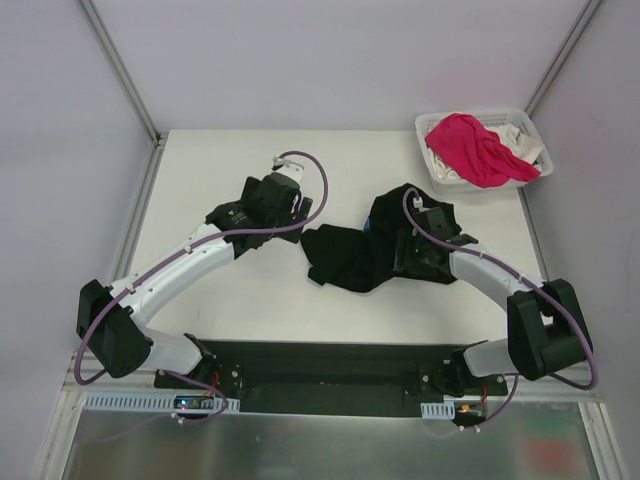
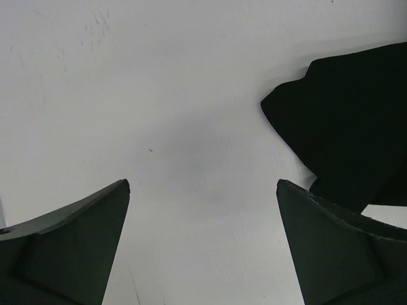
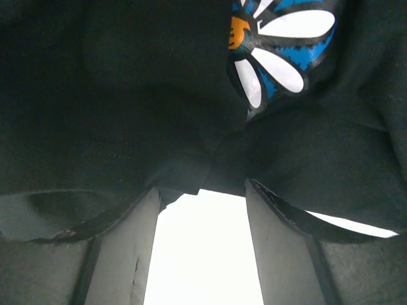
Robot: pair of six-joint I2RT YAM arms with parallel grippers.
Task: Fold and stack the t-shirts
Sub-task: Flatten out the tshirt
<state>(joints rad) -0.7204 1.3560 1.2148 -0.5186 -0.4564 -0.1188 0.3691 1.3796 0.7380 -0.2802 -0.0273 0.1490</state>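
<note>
The large black t-shirt (image 1: pixel 345 262) lies crumpled mid-table. Its white-and-blue daisy print (image 3: pixel 280 44) fills the top of the right wrist view. My right gripper (image 1: pixel 397 240) is pushed into the shirt's right side. Its jaws stand apart (image 3: pixel 202 189), black cloth (image 3: pixel 114 95) lies beyond both tips, and bare bright table shows between the fingers. My left gripper (image 1: pixel 300 205) hovers wide open (image 2: pixel 203 184) over bare table just left of the shirt, whose edge (image 2: pixel 356 121) shows at the right of its view. The pink t-shirt (image 1: pixel 475 148) and the white one (image 1: pixel 517 137) lie in the basket.
The white lattice basket (image 1: pixel 470 115) stands at the table's far right corner. Grey walls with metal posts close in the white table (image 1: pixel 220 170) on three sides. Both arm bases sit at the near edge.
</note>
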